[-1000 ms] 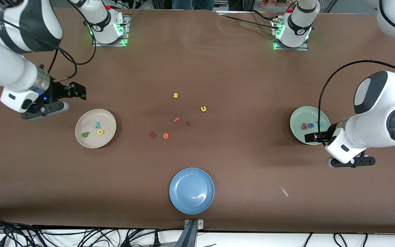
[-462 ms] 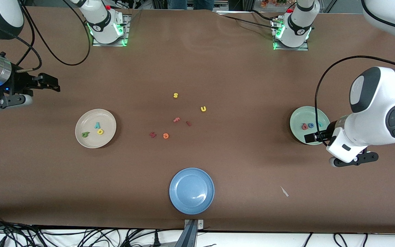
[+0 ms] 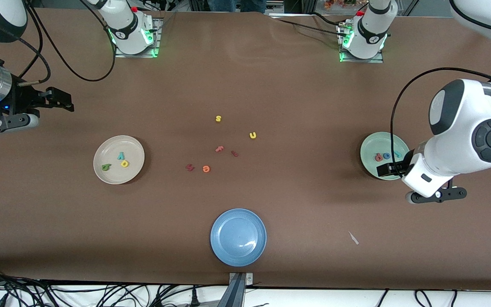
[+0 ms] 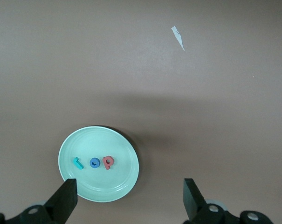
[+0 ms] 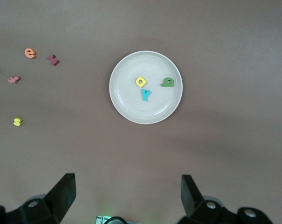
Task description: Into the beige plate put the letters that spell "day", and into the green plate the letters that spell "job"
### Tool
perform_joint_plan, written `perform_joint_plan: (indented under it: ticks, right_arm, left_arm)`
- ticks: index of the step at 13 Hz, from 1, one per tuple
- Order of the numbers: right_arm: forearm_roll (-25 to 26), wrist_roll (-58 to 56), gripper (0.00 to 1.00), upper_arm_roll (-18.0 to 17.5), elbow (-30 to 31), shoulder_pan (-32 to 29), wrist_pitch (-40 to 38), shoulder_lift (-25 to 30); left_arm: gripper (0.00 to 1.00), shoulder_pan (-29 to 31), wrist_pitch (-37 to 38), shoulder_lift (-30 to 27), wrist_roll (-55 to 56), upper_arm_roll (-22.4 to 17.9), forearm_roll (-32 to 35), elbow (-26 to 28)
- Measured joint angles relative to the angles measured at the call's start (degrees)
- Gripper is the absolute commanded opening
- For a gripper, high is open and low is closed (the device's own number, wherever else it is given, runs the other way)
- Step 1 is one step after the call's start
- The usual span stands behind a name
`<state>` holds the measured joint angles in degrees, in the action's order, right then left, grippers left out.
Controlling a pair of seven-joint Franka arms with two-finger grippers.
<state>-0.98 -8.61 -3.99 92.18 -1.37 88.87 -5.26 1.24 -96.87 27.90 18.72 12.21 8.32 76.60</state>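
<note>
The beige plate point(image 3: 119, 159) sits toward the right arm's end of the table. In it lie three little foam letters: a yellow round one point(image 3: 124, 163), a green round one point(image 3: 106, 167) and a teal "y" point(image 3: 121, 155). They are close together but do not touch. The green plate point(image 3: 373, 147) sits toward the left arm's end. It holds a teal "j" point(image 4: 77, 163), a blue round letter point(image 4: 94, 163) and a coral-red round letter point(image 4: 108, 161), all in a row.

So both words look done — the job seems finished.

The right gripper point(image 3: 60, 99) hangs up in the air over bare table, between the beige plate and its own base. Its two fingers are spread wide and hold nothing. The left gripper point(image 3: 388, 169) hangs over the edge of the green plate. Its fingers are spread wide too, and nothing is between them.

Other letters lie in the middle of the table: a yellow "s" point(image 3: 218, 118), a yellow "u" point(image 3: 252, 135), a pink "f" point(image 3: 219, 149) and an orange "e" point(image 3: 205, 169). An empty blue plate point(image 3: 238, 237) sits nearer the front camera.

The foam letters are probably very light and squishy. They would not break. They lie flat and thin, so a claw would likely need to come straight down and pinch a letter across its round part or its stem — gently, or it may pop away.
</note>
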Motion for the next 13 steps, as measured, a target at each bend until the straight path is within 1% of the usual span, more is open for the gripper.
perform_joint_plan:
  ticks: [4,5,6,8,13]
  right_arm:
    - [0.0,0.0,1.0,0.0,-0.01,0.02,-0.02,-0.11]
    - [0.0,0.0,1.0,0.0,-0.01,0.02,-0.02,-0.13]
    - [0.0,0.01,1.0,0.0,-0.01,0.02,-0.02,-0.13]
    - [0.0,0.03,1.0,0.0,-0.1,0.02,-0.01,-0.13]
    - [0.0,0.04,1.0,0.0,-0.16,0.01,-0.01,-0.13]
  left_arm:
    - [1.0,-0.06,-1.84,-1.97,-0.32,-2.02,-1.22,3.53]
    - [1.0,-0.58,-3.82,-2.84,-0.42,-3.04,-2.03,5.3]
    - [1.0,-1.88,-6.08,-3.93,-0.48,-4.94,-2.34,7.39]
    - [1.0,-3.45,-8.06,-5.75,-0.5,-7.23,-2.4,10.3]
    - [1.0,-3.4,-8.43,-7.04,-0.53,-8.02,-2.4,11.71]
